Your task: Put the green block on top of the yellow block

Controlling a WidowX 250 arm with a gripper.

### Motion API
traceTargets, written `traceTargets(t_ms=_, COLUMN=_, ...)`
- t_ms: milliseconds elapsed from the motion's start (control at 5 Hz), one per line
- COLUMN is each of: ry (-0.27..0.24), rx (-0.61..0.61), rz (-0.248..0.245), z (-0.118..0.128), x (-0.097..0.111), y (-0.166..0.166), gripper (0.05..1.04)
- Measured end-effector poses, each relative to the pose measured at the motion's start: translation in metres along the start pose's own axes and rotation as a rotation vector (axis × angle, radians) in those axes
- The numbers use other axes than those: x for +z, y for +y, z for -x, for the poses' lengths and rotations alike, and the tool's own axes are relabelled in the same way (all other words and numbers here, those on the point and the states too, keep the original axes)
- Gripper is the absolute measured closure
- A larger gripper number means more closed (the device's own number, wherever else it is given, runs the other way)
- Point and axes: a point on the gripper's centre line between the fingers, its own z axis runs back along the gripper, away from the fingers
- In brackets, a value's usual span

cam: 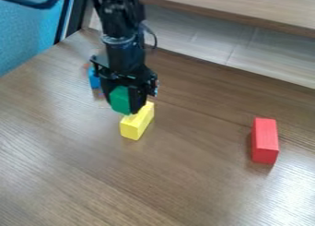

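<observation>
Green block [119,100] pinched in black two-finger gripper [125,104], fingers closed to block width, just over yellow rectangular block [137,122]; can't tell whether touching it. Blue block [94,79] farther back, left of gripper, partly hidden. Red rectangular block [265,139] well apart, toward right side of wood-grain tabletop [73,174]

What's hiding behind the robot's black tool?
Part of a blue thing pokes out from behind the tool, which holds the green block. The rest is covered, so I can't tell its whole shape or what else is back there.
</observation>
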Motion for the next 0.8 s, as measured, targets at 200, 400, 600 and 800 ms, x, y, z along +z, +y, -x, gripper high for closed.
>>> traceTargets(t_ms=200, ry=0.033, rx=-0.001, rz=0.008, z=0.002, x=-0.011, y=-0.001, gripper=0.485)
traceTargets(t_ms=400, ry=0.044, rx=-0.001, rz=0.011, z=0.001, x=-0.015, y=-0.001, gripper=0.485)
traceTargets(t_ms=600, ry=0.057, rx=0.004, rz=0.015, z=0.001, x=-0.019, y=-0.002, gripper=0.484)
traceTargets(t_ms=800, ry=0.068, rx=0.014, rz=0.02, z=0.002, x=-0.021, y=-0.003, gripper=0.413)
